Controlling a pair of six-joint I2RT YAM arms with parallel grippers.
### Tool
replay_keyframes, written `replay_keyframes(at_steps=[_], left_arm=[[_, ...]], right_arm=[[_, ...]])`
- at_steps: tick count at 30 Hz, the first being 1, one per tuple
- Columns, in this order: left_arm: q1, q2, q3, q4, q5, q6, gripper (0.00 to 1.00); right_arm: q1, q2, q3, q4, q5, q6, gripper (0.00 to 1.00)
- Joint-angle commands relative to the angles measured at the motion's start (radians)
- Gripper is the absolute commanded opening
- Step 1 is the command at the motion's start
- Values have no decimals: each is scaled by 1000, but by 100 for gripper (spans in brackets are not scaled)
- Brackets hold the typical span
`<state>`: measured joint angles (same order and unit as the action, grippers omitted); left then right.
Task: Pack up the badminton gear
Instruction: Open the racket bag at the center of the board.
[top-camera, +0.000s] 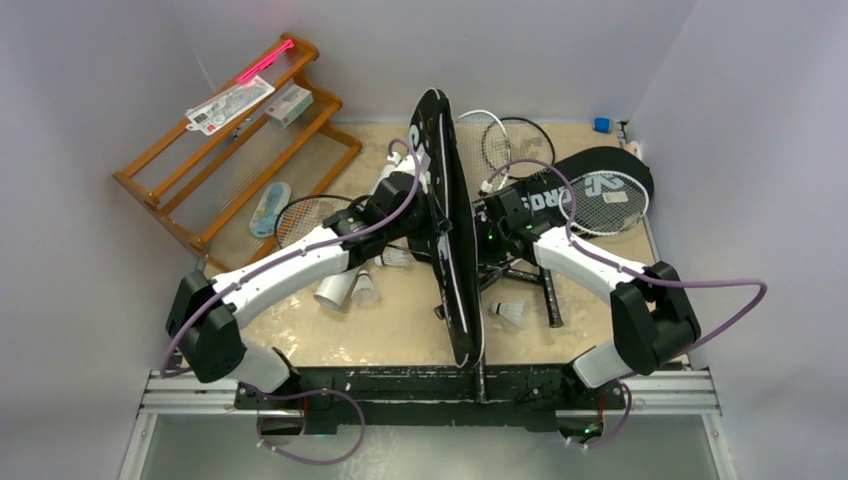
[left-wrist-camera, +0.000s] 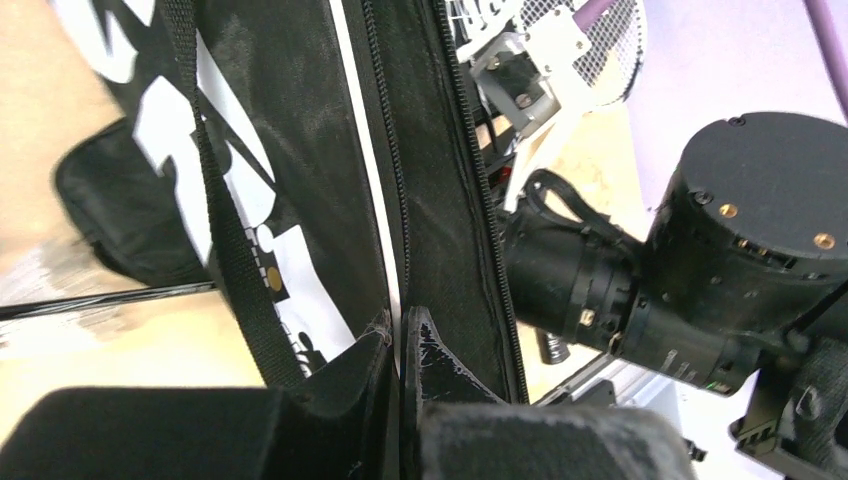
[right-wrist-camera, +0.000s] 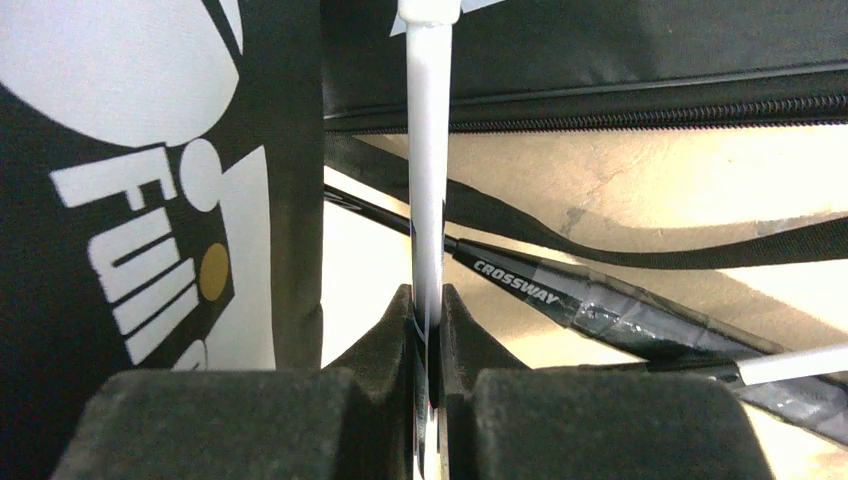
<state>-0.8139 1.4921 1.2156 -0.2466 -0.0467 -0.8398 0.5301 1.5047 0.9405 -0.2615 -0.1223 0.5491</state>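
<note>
A black racket bag (top-camera: 455, 250) with white lettering stands on edge in the middle of the table. My left gripper (top-camera: 422, 188) is shut on its piped edge, seen close in the left wrist view (left-wrist-camera: 400, 330), beside the zip (left-wrist-camera: 480, 200). My right gripper (top-camera: 492, 212) is shut on a racket's thin white-silver shaft (right-wrist-camera: 427, 200), right beside the bag (right-wrist-camera: 150, 200). Another shaft marked CROSSWAY (right-wrist-camera: 560, 297) lies under it. A second bag (top-camera: 560, 195) lies at the back right with a racket head (top-camera: 605, 195) on it. Shuttlecocks (top-camera: 510, 312) (top-camera: 365, 290) and a white tube (top-camera: 333, 290) lie on the table.
An orange wooden rack (top-camera: 240, 150) stands at the back left with a white carton (top-camera: 290, 103) and a pink-edged card (top-camera: 235, 100) on it. More racket heads lie at the back (top-camera: 500, 140) and by the rack (top-camera: 300, 215). Black racket handles (top-camera: 550, 295) lie front right.
</note>
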Motion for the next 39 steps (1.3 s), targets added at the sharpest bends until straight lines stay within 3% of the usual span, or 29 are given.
replay_keyframes(at_steps=[1, 9, 29, 39], left_arm=[[0, -96, -3, -117, -69, 109, 0], [0, -144, 53, -322, -183, 257, 0], [2, -123, 55, -335, -202, 342, 0], [2, -126, 266, -499, -366, 505, 0]], right_arm=[[4, -56, 33, -41, 17, -16, 0], [2, -68, 64, -112, 78, -10, 0], [-14, -157, 135, -341, 292, 48, 0], [-21, -168, 119, -310, 250, 60, 0]])
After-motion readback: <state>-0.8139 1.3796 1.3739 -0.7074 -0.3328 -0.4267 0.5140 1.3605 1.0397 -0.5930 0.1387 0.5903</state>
